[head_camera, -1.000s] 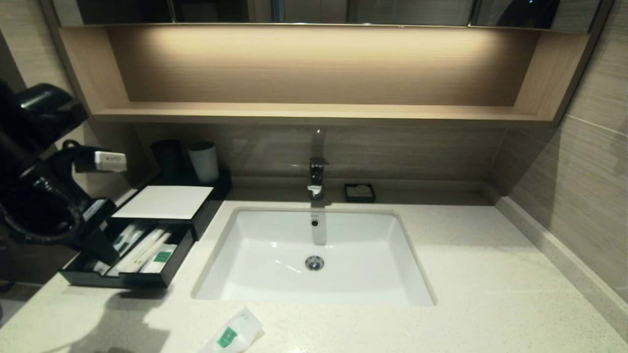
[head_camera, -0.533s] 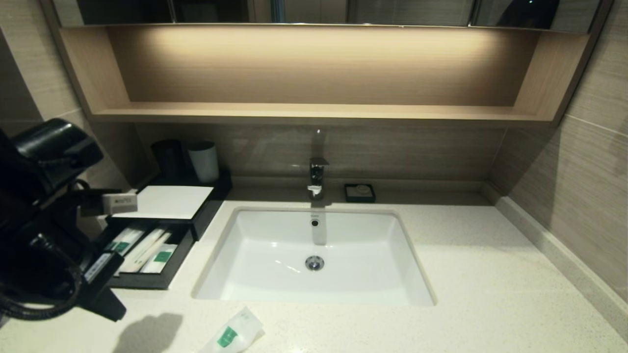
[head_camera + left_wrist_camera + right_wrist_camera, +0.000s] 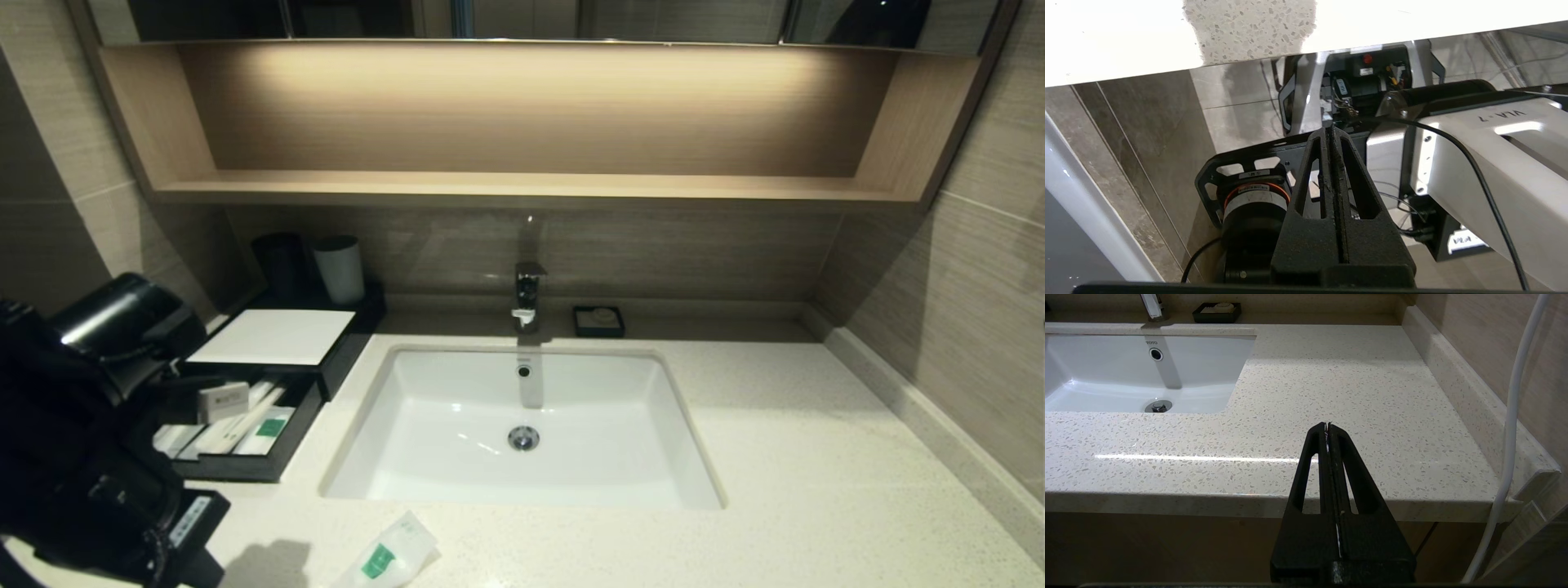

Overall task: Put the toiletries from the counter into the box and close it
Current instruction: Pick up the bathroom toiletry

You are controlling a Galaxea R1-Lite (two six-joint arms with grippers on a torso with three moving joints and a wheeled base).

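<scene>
The black box [image 3: 343,347] with its white top panel [image 3: 273,336] stands at the counter's [image 3: 816,490] back left. Its drawer [image 3: 245,468] is pulled out, and white sachets [image 3: 245,426] with green labels lie inside. One frosted sachet [image 3: 390,554] with a green label lies on the counter at the near edge, in front of the sink. My left arm [image 3: 90,457] hangs low at the near left corner. My left gripper [image 3: 1329,130] is shut and empty, pointing below the counter edge at my own base. My right gripper [image 3: 1327,425] is shut and empty, off the counter's front right edge.
The white sink [image 3: 522,425] with a faucet [image 3: 528,294] fills the middle. Two cups [image 3: 339,268] stand behind the box. A small black soap dish [image 3: 598,320] sits at the back. A wooden shelf [image 3: 522,188] runs above. A white cable [image 3: 1506,428] hangs near the right wall.
My left arm has moved down and toward me, from over the open drawer to the counter's near left corner. The drawer stays open and the sachet on the counter has not moved.
</scene>
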